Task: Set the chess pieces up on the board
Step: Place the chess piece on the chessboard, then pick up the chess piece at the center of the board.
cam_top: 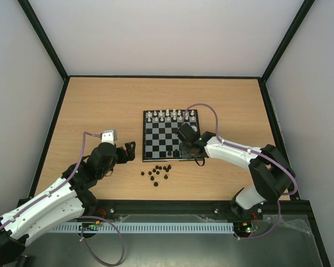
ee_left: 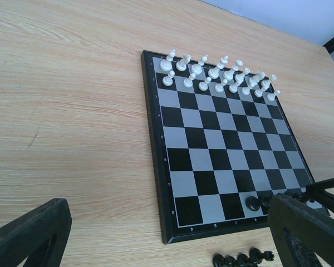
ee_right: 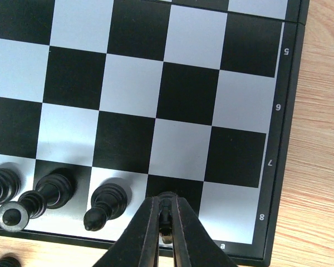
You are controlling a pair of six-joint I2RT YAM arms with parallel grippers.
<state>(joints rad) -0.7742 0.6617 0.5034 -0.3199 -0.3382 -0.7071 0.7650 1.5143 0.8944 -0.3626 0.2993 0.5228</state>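
With the right end effector (ee_right: 166, 222) pinched on a black chess piece (ee_right: 165, 213) over the board (ee_right: 278, 139)'s near-row square beside the corner, lower straight and release gently, clear of the standing pieces (ee_right: 103, 204), while the left end effector (cam_top: 129, 151) hangs wide open and empty.

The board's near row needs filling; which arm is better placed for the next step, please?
Right. The right hand is shut on a black piece over the board's near row; the left hand hangs open and empty off the board.

The wooden table (cam_top: 100, 105) carries the board (cam_top: 158, 139) and loose black chess pieces (cam_top: 166, 177) just beside it.
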